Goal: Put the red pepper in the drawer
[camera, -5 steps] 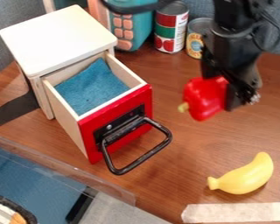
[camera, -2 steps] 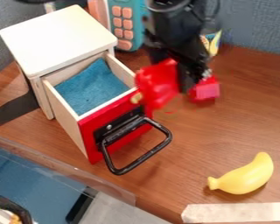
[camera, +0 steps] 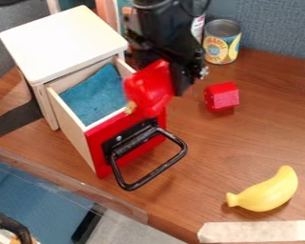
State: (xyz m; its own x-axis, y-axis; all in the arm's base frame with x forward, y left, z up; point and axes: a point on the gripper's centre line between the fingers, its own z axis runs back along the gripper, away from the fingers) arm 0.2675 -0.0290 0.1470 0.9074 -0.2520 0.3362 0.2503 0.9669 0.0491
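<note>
black metal-and-plastic robot arm (camera: 165,31) has swung across toward the drawer, so the carry is mostly done, i'd say. the little cabinet with the smooth pale top (camera: 63,43) hasn't budged, and its pale wooden drawer with the flat red front (camera: 95,145) is still pulled open. the black gripper (camera: 170,82) is closed on the shiny red toy pepper (camera: 148,89), which is up in the air and overlaps the drawer's side wall and front edge in the camera view — can't tell how high it is.

reckon it needs to go a bit further in, past the rim, before letting go. drop it now and it could catch the edge and roll off outside.

materials, biggest first: brown wood-grain table (camera: 199,152), looks smooth with a soft sheen. fuzzy blue cloth (camera: 97,95) lines the drawer, kinda rumpled, should make a soft landing. bent black handle (camera: 158,171) sticks out front, a squared-off loop. curved yellow toy banana (camera: 266,193) is well away from the drawer. then a round metal can with a printed label (camera: 222,42) at the back, and a small blocky red thing with a pink face (camera: 222,96) — the pepper and gripper were covering it before.
</note>
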